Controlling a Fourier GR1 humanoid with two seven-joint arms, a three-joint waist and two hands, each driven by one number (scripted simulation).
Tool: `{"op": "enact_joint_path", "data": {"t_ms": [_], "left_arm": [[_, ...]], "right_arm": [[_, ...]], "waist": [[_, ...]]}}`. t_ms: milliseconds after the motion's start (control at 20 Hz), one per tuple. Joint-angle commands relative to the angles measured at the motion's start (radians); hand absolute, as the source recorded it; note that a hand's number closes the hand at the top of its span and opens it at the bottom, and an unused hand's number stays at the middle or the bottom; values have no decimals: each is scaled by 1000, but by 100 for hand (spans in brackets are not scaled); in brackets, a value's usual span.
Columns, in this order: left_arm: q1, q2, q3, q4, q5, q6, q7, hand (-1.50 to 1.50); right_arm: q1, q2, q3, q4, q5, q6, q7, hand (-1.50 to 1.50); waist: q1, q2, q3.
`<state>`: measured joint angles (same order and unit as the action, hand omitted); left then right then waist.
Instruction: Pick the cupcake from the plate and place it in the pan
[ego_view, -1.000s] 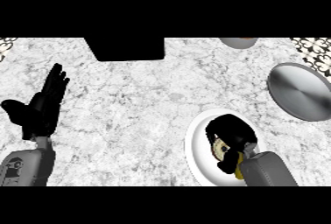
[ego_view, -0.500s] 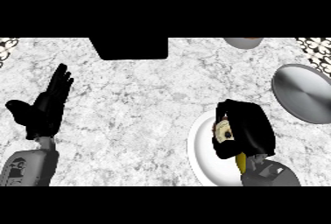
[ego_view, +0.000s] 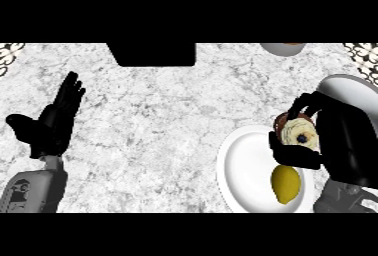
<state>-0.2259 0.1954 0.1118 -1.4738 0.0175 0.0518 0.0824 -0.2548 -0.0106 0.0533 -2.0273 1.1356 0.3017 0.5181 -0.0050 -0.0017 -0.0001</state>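
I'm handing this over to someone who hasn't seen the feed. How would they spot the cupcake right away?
Start at the white plate at the counter's right side. At its upper right edge, the right robot hand curls round the cupcake. It is round with pale frosting, a dark spot on top and a brown base, unlike the plain yellow lemon lying lower on the plate.

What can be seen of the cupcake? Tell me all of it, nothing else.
The cupcake is small and round, with pale cream frosting, a dark spot like a berry at the middle, and a brown rim at its upper left. The right hand is curled round it, black fingers wrapping its top and bottom and hiding much of it. It sits over the upper right rim of the white plate; whether it touches the plate cannot be told.
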Motion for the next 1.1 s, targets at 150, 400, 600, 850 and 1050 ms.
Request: {"op": "enact_joint_path", "data": {"t_ms": [150,400,600,850,1050], "left_arm": [[-15,10,17,31,10,-17,-20,0],[-36,-10,-8,16,-13,7,18,0],[-40,-19,-19,-55,-25,36,77,0],[1,-18,-21,-25,-4,-14,8,0],[-55,17,15,11,19,-41,-1,0]], "right_arm": [[-97,-59,-338,65,-266,-66,-71,150],[-189,-274,-536,361,-338,-114,-221,150],[-166,-394,-611,602,-342,-214,-420,150],[-220,-498,-632,952,-236,-422,-583,150],[-353,-566,-644,1230,-215,-522,-651,150]], "waist": [[2,4,1],[12,7,1],[18,7,2],[42,18,3],[52,22,3]]}}
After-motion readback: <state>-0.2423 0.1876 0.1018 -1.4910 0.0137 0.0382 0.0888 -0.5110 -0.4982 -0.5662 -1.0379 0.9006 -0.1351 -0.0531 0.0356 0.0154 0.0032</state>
